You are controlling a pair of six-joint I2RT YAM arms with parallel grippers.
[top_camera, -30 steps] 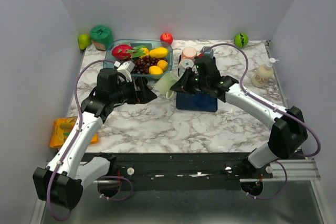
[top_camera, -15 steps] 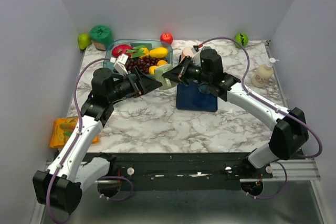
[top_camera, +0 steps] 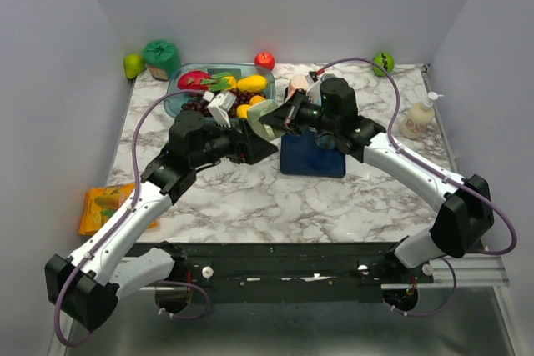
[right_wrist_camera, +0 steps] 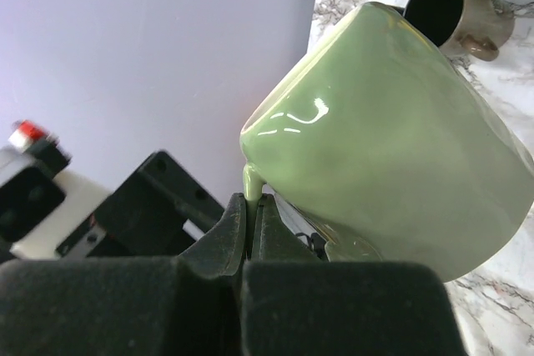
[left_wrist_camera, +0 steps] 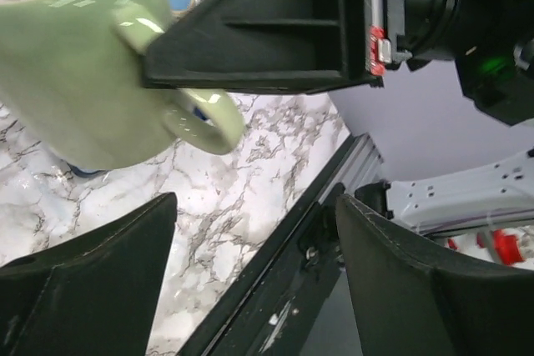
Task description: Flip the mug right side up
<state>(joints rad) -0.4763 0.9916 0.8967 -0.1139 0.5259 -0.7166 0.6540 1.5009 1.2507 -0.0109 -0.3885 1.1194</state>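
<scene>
The pale green mug hangs tilted in the air above the table, just left of the dark blue box. My right gripper is shut on its handle; in the right wrist view the thin handle sits pinched between the fingers of that gripper, with the mug body above them. My left gripper stands open just below and left of the mug. In the left wrist view the mug is ahead of the left gripper, outside its jaws.
A teal tray of fruit stands behind the mug. The dark blue box lies under the right arm, with a pink cup behind it. A brown mug lies near the tray. A soap bottle stands right, an orange packet left.
My right gripper has closed on the mug's handle and raised the mug. My left arm has swung right, up to the mug, and its jaws have narrowed a little.
</scene>
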